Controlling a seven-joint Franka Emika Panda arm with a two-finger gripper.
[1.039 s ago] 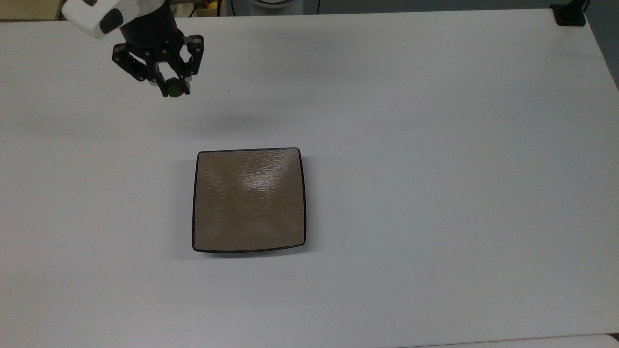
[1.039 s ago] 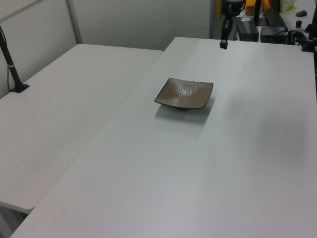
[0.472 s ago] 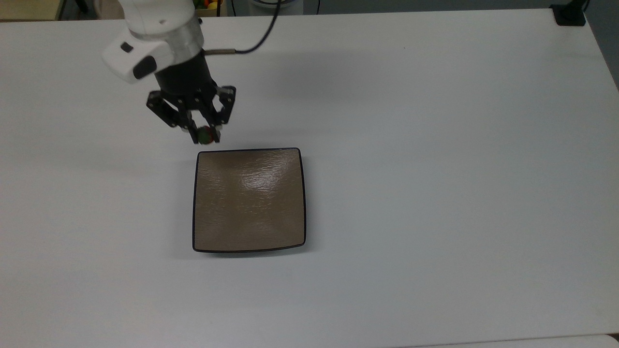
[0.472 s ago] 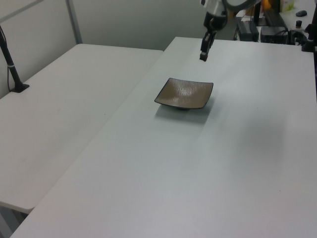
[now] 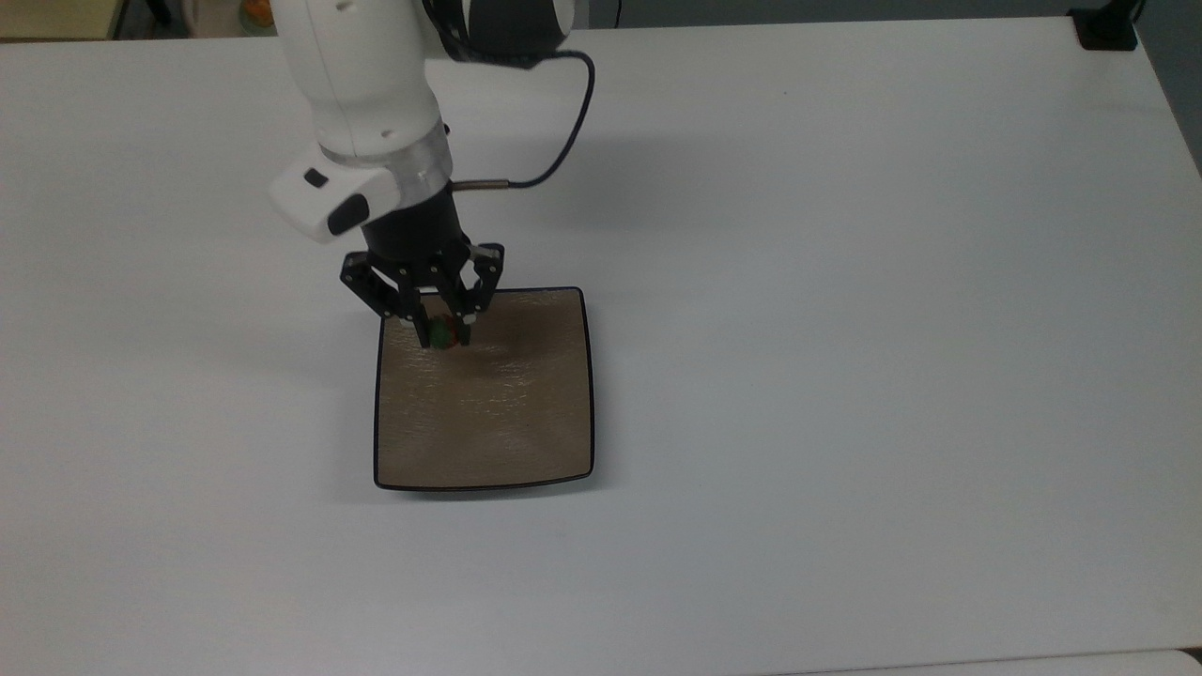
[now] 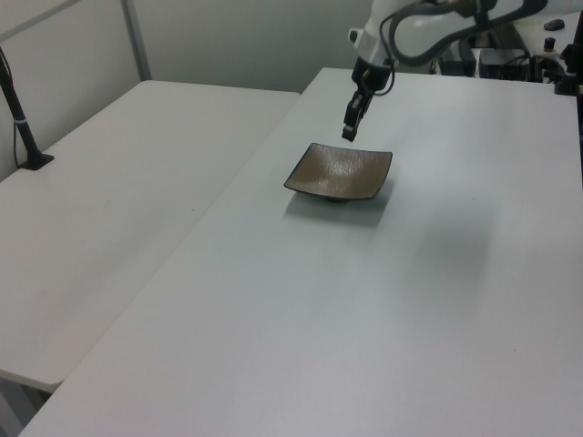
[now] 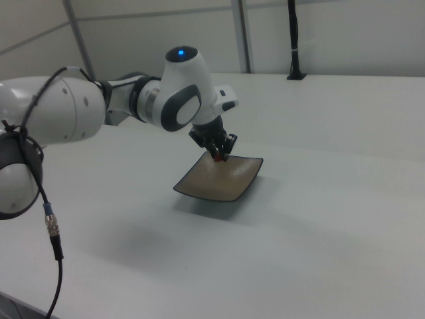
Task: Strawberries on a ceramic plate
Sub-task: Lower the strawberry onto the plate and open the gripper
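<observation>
A robot gripper [image 5: 443,333] pinches a tiny strawberry [image 5: 446,332] across its soft, light, likely bruise-prone body, above the upper-left corner of the ceramic plate [image 5: 488,413] in the top view.

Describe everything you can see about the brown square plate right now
The ceramic plate is square with rounded corners, a glossy tan-brown rippled face and a thin dark rim, its edges curving upward. It sits flat on the white table, right way up. Nothing rests on it. The gripper hangs above its corner at the top view's upper left, shut on the strawberry, and casts a soft shadow across the plate's surface. In the left view the gripper is clearly above it, not touching.
</observation>
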